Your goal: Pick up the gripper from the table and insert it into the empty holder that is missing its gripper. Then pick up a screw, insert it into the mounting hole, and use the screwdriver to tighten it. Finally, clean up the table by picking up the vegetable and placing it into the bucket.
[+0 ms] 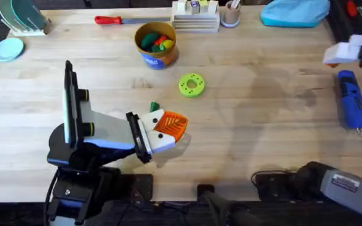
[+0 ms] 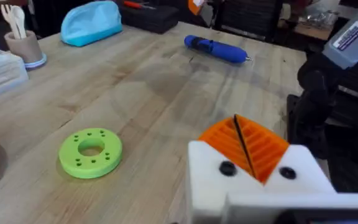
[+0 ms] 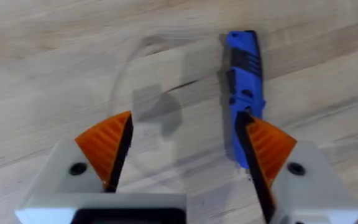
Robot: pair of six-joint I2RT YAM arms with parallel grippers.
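In the overhead view the left gripper (image 1: 168,127) sits low and centre-left on the pale wood-grain counter (image 1: 263,113), its ribbed orange fingers (image 2: 253,144) clenched together with nothing between them, and the dark green vegetable (image 1: 154,107) peeks out just above it. The right gripper (image 3: 182,152) hovers released, its wedge-shaped pads apart, over the thick blue cylindrical screwdriver (image 3: 244,99) lying at the right. The round yellow-orange bucket (image 1: 156,44) of toy food stands upper centre.

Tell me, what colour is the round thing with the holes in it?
The disc is bright lime green, seen best in the left wrist view.
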